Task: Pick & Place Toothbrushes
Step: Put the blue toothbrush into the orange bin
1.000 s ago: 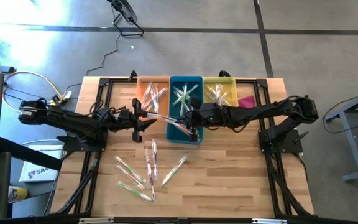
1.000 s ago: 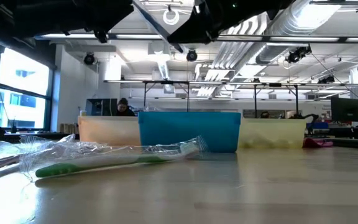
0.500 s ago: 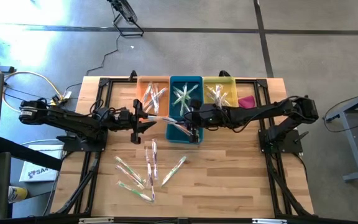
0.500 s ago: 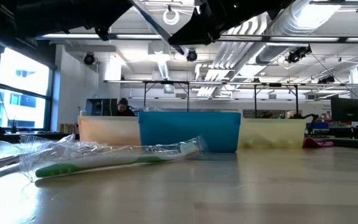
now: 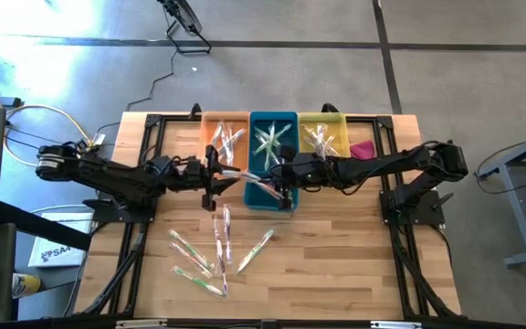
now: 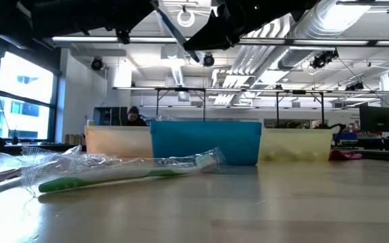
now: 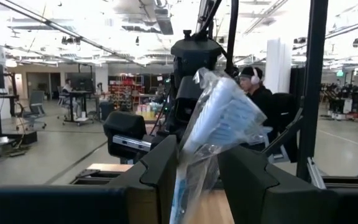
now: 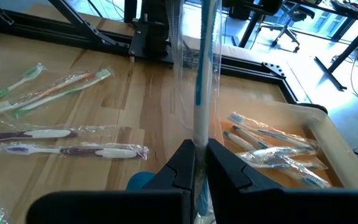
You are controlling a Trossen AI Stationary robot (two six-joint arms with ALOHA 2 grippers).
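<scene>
Several wrapped toothbrushes lie loose on the near half of the wooden table; a green one lies closest in the low view. More toothbrushes lie in the orange bin, blue bin and yellow bin at the far edge. My left gripper is part open around the head end of a blue-and-white wrapped toothbrush in front of the orange bin. My right gripper, over the blue bin's near end, is shut on the same toothbrush, white with a blue stripe. My left gripper has the wrapped toothbrush between its two parted fingers, not yet pinched. The fingers come about level from the table's left. The toothbrush stands out past the fingertips, tilted upward, clear of the table. My right gripper pinches the toothbrush's white handle between its two fingers, coming from the table's right and slanting slightly down. The toothbrush runs on along the fingers toward the table's left. It is lifted clear of table and bins.
A pink cloth lies right of the yellow bin. Black frame rails run along the table's left and right sides. Bare wood shows on the near right of the table. A person sits beyond the table.
My left gripper has moved toward the table's right, closer to the blue bin and my right gripper. It has moved in around the toothbrush that my right gripper holds, still clear of the table.
</scene>
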